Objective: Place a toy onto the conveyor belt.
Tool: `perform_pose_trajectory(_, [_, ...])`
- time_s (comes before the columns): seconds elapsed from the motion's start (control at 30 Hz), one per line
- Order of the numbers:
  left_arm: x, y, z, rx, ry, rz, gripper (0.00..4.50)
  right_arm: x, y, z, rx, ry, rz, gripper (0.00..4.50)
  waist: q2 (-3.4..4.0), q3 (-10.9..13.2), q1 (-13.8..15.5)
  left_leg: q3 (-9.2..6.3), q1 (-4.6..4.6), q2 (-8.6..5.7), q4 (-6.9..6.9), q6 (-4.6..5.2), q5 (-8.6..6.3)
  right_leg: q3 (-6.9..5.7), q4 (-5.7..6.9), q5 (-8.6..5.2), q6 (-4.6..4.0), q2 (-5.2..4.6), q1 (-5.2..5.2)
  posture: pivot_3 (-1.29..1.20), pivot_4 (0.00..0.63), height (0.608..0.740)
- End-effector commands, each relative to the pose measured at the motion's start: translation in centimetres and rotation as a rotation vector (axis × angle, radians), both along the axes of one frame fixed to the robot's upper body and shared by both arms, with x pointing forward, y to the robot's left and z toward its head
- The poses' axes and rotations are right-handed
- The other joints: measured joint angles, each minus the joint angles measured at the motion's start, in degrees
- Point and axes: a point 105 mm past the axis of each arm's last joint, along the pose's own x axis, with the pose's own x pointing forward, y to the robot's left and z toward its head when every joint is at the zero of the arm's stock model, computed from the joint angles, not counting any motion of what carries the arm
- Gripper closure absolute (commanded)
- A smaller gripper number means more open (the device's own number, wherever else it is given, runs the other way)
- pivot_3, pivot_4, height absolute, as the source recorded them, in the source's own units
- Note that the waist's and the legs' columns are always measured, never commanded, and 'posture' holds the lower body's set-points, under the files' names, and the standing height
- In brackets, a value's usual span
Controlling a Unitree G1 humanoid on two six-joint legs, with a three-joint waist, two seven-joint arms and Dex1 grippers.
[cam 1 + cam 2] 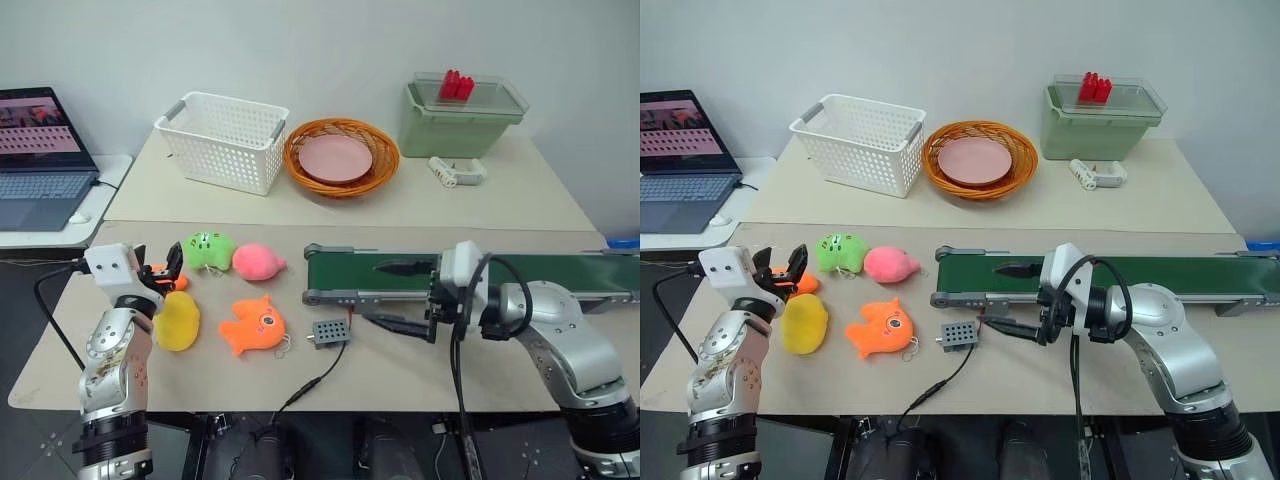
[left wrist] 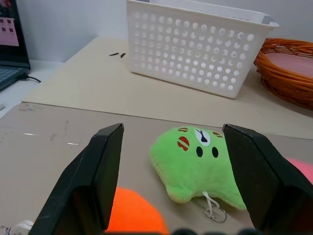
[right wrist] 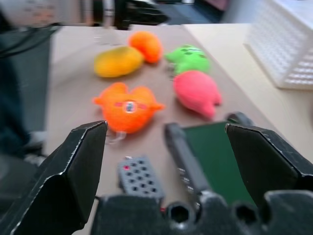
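Left gripper [image 2: 168,188] gapes over the toy [image 1: 800,284]; right gripper [image 1: 1012,299], open, hovers at the conveyor belt's [image 1: 1160,274] nine-o'clock end.

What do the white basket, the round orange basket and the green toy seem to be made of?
White basket: seems rigid plastic, with smooth walls and regular moulded holes. Orange basket: looks like woven wicker or rattan, its rim ribbed with strands; it may be an imitation. Green toy: soft plush fabric with a fuzzy nap, a stitched face and a small metal ring.
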Motion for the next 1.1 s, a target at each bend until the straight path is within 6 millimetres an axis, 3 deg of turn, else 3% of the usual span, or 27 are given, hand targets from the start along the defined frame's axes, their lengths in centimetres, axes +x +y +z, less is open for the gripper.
perform_pose_trajectory(0.03, [-1.2,0.5,1.4,-0.020,-0.057,0.030,1.06,-0.4,0.8,0.9,0.001,-0.035,0.060,0.00,0.00,0.0,0.0,0.00,0.00,0.00,-0.01,-0.02,0.01,0.00,0.00,0.00,0.00,0.00,-0.01,0.00,0.150,0.740])
perform_pose_trajectory(0.17, [-4.0,2.0,-0.1,-0.203,-0.045,0.102,1.06,0.0,1.2,0.4,0.007,-0.018,0.055,0.00,0.00,0.0,0.0,0.01,-0.02,0.01,-0.04,-0.41,0.21,0.01,0.00,0.00,-0.01,-0.02,-0.05,0.00,0.150,0.740])
perform_pose_trajectory(0.27, [-6.0,2.8,-1.8,-0.499,-0.060,0.139,1.06,0.5,1.2,-0.3,0.008,0.000,0.034,0.00,0.00,0.0,-0.1,0.01,0.00,0.02,-0.04,-0.46,0.18,0.03,0.02,0.00,-0.02,-0.04,-0.07,0.00,0.150,0.740])
perform_pose_trajectory(0.37, [-7.1,3.4,-2.9,-0.838,-0.129,0.155,1.06,0.7,1.3,-0.8,0.011,0.019,0.021,0.00,-0.04,0.0,0.3,-0.03,0.00,0.03,0.00,-0.44,0.17,0.01,0.04,-0.01,-0.03,-0.05,-0.06,0.00,0.150,0.740])
perform_pose_trajectory(0.5, [-7.4,3.8,-5.1,-1.029,-0.114,0.176,1.06,0.8,1.3,-1.5,0.006,0.038,0.011,0.00,-0.04,0.0,0.5,-0.12,0.06,0.00,0.06,-0.11,-0.02,-0.04,0.05,-0.05,-0.07,-0.06,0.06,0.00,0.150,0.740])
perform_pose_trajectory(0.8, [-6.1,4.5,-7.8,-1.099,-0.044,0.190,1.06,0.9,1.3,-0.6,0.067,0.021,-0.044,0.00,-0.06,0.0,0.2,-0.04,0.06,-0.03,0.06,-0.17,0.03,-0.04,0.04,-0.09,-0.09,0.04,0.08,0.00,0.150,0.740])
perform_pose_trajectory(0.93, [-4.4,5.2,-7.6,-1.063,-0.016,0.182,1.06,1.6,0.9,-0.7,0.078,0.008,-0.110,0.00,-0.06,0.0,0.5,-0.07,0.14,-0.03,0.04,-0.13,0.00,-0.04,0.08,-0.14,-0.16,0.04,0.13,0.00,0.150,0.740])
perform_pose_trajectory(1.1, [-1.5,4.6,-6.4,-1.035,0.021,0.107,1.06,1.7,0.9,-0.7,0.099,0.008,-0.139,0.00,-0.05,0.0,0.6,-0.05,0.16,-0.03,0.02,-0.20,0.04,-0.04,0.08,-0.15,-0.17,0.05,0.14,0.00,0.150,0.740])
